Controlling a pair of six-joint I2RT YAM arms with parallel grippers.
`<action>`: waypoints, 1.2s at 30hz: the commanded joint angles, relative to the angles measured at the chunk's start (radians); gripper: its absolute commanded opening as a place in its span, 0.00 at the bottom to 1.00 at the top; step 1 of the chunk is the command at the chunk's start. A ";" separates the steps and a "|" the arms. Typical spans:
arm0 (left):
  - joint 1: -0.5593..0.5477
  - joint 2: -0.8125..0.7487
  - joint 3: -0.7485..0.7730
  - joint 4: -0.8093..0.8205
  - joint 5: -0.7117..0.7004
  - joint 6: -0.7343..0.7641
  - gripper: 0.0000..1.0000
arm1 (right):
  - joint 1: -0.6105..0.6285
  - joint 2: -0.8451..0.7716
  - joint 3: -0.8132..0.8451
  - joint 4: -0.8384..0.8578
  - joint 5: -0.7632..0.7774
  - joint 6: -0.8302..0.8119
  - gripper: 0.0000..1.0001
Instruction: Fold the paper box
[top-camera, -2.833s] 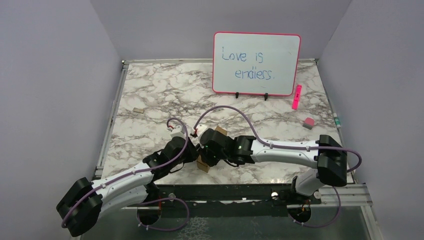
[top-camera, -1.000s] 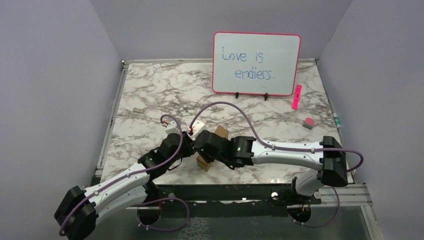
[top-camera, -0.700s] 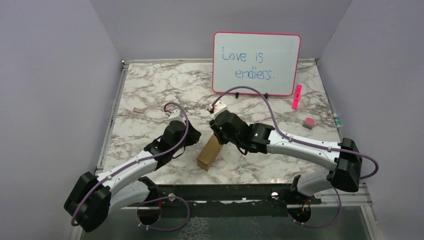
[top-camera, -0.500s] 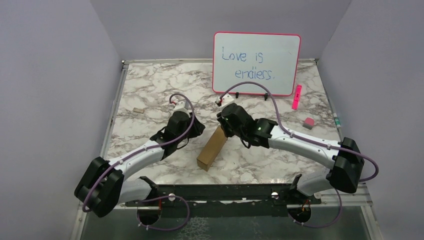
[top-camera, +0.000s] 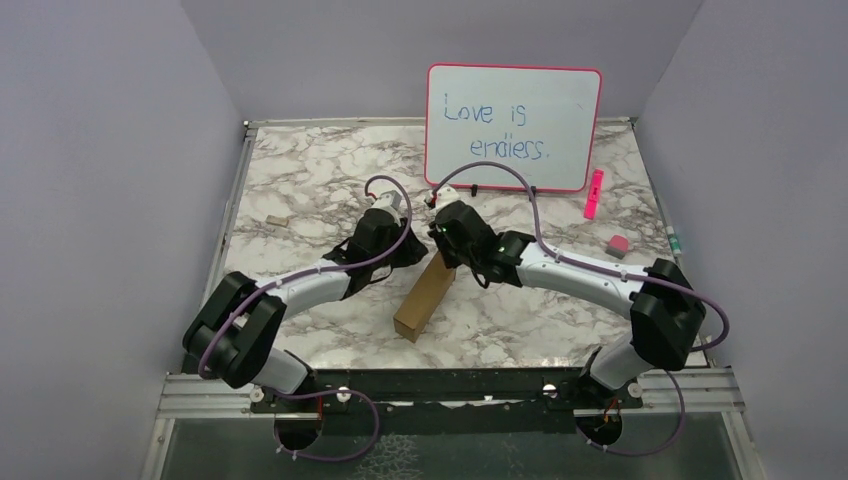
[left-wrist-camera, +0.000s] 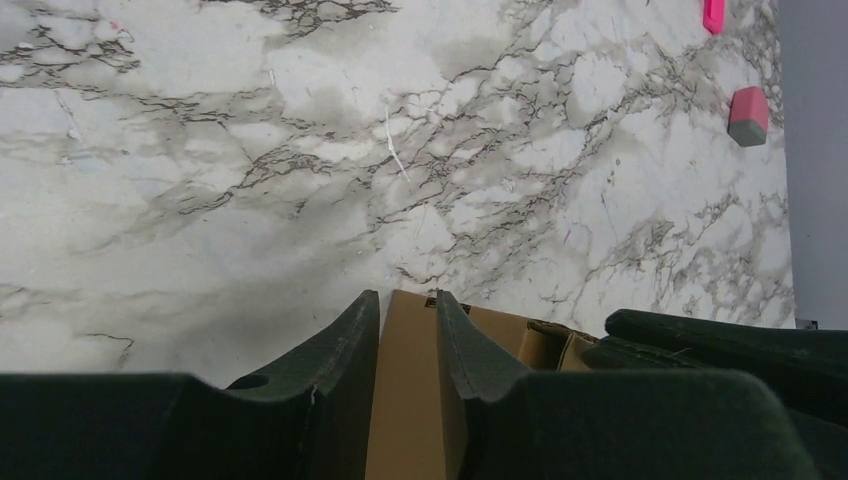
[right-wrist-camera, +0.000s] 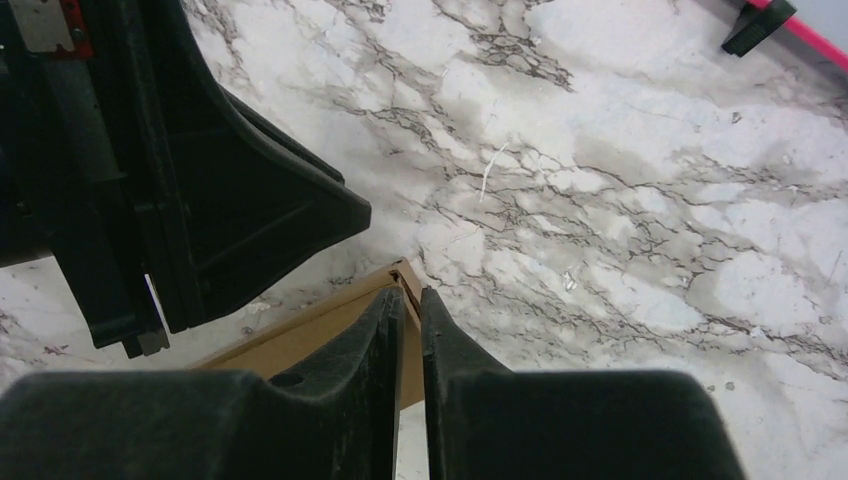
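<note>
The paper box (top-camera: 424, 297) is a long brown cardboard box lying diagonally mid-table, its far end up by both grippers. My left gripper (top-camera: 416, 254) comes in from the left. In the left wrist view its fingers (left-wrist-camera: 350, 335) stand a little apart, and the box (left-wrist-camera: 405, 400) fills the gap between them. My right gripper (top-camera: 441, 250) reaches the same end from the right. In the right wrist view its fingers (right-wrist-camera: 385, 320) are almost together, pinching the box's corner edge (right-wrist-camera: 403, 273).
A whiteboard (top-camera: 513, 127) stands at the back. A pink marker (top-camera: 594, 193) and a pink eraser (top-camera: 617, 245) lie at the right. A tiny cardboard scrap (top-camera: 277, 220) lies at the left. The left gripper's black body (right-wrist-camera: 200, 200) is close beside the right fingers.
Both grippers moved from over the box's middle toward the back, uncovering it, and now meet at its far end. The right jaws have narrowed.
</note>
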 joint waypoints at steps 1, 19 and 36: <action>-0.004 0.039 0.034 0.046 0.075 0.010 0.28 | -0.005 0.042 -0.021 0.037 -0.043 -0.002 0.16; -0.049 0.006 0.004 0.034 0.008 0.016 0.28 | 0.004 0.077 -0.048 -0.005 -0.126 0.047 0.14; -0.135 -0.259 0.068 -0.368 -0.135 0.143 0.59 | 0.002 -0.277 -0.182 0.016 0.030 0.161 0.61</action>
